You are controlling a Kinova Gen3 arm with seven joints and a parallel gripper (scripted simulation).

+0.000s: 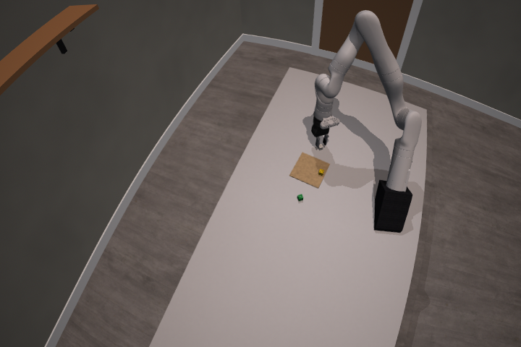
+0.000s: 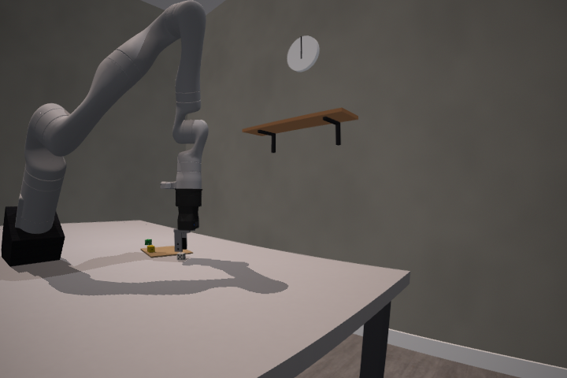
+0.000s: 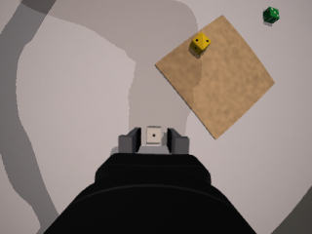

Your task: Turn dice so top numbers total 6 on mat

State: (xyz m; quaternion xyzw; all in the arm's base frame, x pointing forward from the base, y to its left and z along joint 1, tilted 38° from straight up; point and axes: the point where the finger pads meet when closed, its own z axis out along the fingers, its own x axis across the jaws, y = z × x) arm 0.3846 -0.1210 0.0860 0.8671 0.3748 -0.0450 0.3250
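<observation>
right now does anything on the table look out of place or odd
Yes, two dice are off the tan mat: the green die and white die. All three belong on it. Nothing looks damaged.

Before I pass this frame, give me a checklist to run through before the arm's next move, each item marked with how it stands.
1. Hand open, fingers off the white die: ok, gaps show on both sides.
2. White die between the fingers as seen from the wrist: ok.
3. White die on the mat: not ok, beside it.
4. Yellow die on the mat: ok, near an edge.
5. Green die on the mat: not ok, off it.
6. Top numbers adding up to 6: cannot tell; white shows one, green's pips are too small.
</observation>
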